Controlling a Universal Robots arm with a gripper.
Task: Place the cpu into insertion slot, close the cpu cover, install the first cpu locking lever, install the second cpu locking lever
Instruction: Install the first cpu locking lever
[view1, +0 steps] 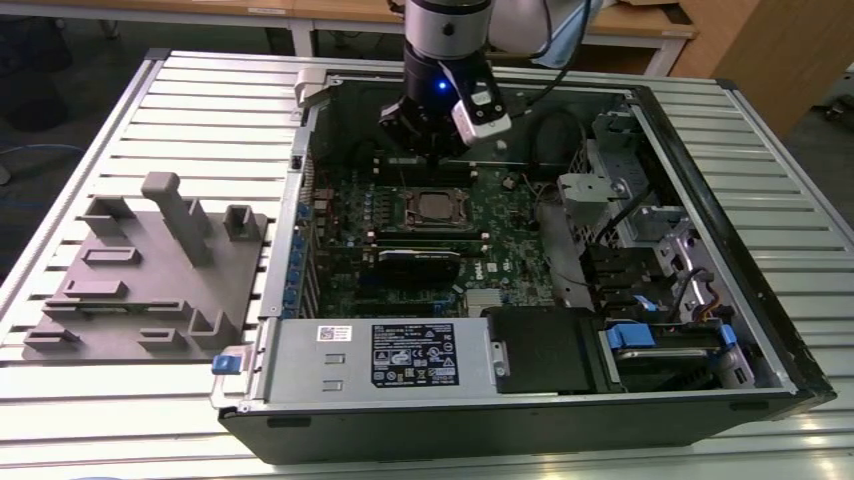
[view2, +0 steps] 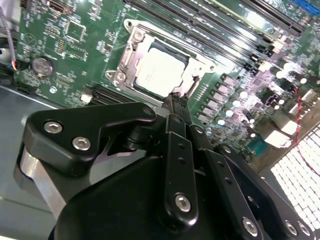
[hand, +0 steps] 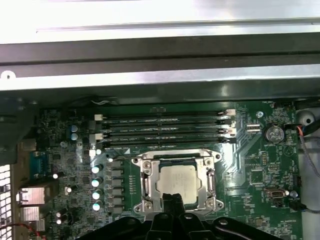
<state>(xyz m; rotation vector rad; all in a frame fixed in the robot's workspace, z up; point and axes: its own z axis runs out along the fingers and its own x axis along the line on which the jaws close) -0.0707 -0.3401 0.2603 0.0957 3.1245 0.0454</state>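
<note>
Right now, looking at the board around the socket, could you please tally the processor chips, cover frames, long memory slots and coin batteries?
Processor chips: 1
Cover frames: 1
Long memory slots: 8
Coin batteries: 1
Total: 11

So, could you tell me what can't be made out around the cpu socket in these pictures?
First wrist view: the tool hides one edge of the cpu cover.
Second wrist view: the tool overlaps the cpu's edge, so contact there cannot be judged.
Exterior view: the insertion slot is too small to tell whether the cover is latched.
</note>
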